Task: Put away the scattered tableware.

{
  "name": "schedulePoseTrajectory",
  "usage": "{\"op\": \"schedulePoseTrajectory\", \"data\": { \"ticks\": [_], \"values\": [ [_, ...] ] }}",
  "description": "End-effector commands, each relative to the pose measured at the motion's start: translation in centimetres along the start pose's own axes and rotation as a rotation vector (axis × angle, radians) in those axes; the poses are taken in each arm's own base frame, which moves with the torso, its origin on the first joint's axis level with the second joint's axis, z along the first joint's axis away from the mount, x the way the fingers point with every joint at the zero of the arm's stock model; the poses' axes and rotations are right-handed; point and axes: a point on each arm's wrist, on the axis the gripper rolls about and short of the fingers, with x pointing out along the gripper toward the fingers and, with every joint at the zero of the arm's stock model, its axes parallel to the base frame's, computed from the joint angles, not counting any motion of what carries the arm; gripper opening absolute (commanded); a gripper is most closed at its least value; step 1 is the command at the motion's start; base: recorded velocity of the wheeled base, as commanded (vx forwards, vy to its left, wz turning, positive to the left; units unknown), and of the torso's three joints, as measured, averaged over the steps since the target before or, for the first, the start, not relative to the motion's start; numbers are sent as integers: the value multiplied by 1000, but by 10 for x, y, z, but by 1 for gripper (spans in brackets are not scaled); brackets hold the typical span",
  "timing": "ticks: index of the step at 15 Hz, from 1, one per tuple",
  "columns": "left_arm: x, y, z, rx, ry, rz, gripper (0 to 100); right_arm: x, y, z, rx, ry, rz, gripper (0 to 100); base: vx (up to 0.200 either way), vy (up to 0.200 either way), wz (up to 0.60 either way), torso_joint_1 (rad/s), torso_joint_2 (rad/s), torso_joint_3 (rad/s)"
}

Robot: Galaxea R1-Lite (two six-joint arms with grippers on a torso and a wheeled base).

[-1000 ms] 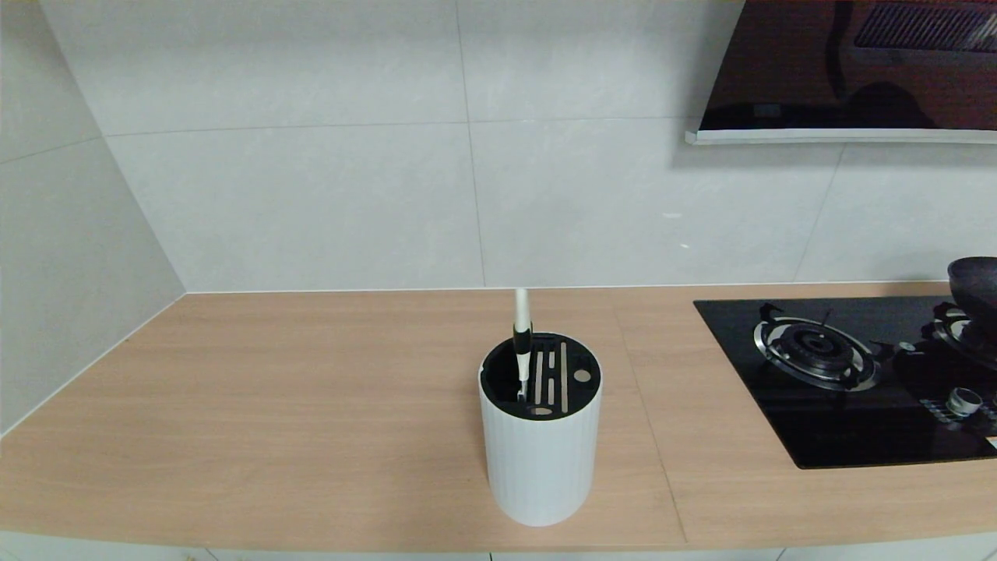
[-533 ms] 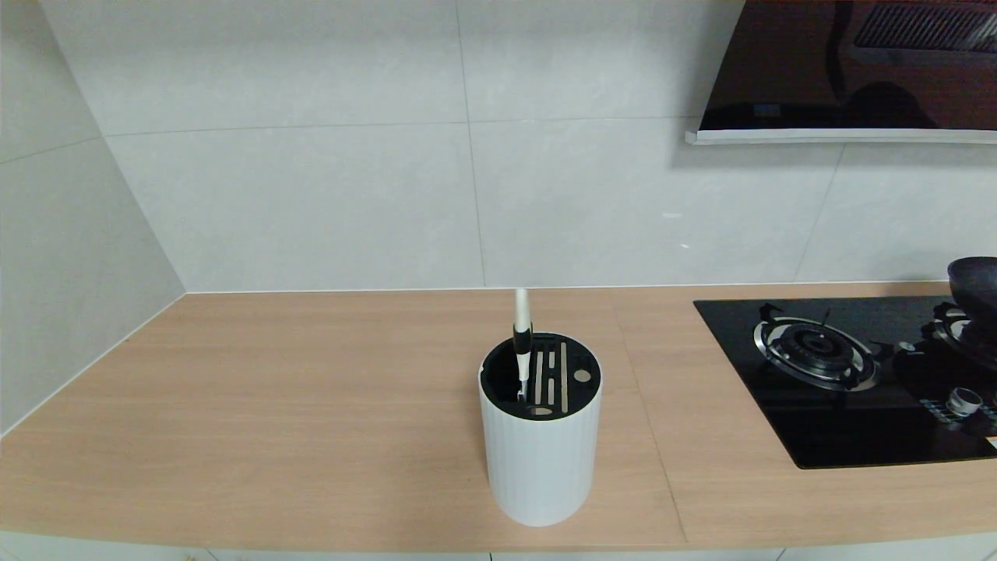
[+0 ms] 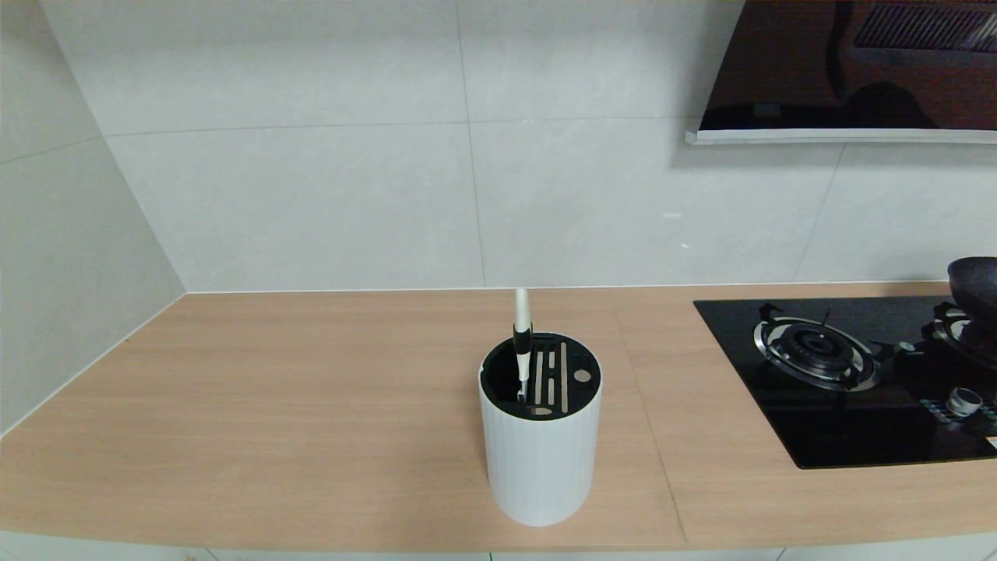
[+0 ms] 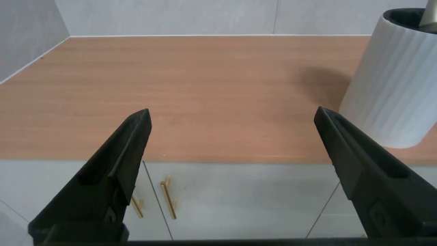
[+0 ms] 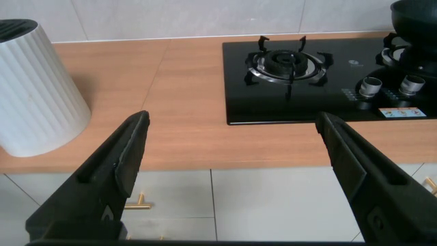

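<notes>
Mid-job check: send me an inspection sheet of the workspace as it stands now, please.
Surface: light wooden countertop, one seam line across it.
Job's things: white ribbed cylindrical holder with black slotted insert, upright near the front edge; one black-and-white-handled utensil standing in it.
Clutter: nothing seen.
Grippers: left gripper and right gripper both open, empty, low before the counter's front edge.
Cables: nothing seen.
Surroundings: black glass gas hob at right, dark pot on it, dark range hood above, white tiled wall.
</notes>
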Motion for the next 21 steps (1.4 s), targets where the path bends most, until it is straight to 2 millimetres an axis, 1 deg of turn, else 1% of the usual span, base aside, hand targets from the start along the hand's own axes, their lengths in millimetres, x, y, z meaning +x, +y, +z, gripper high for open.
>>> {"op": "schedulePoseTrajectory", "data": {
  "ticks": [1, 21],
  "values": [
    [0, 0, 0, -1, 1, 0, 100, 0, 0, 0, 0, 1, 0, 100, 0, 0, 0, 0, 0, 0],
    [0, 0, 0, -1, 1, 0, 100, 0, 0, 0, 0, 1, 1, 100, 0, 0, 0, 0, 0, 0]
  ]
}}
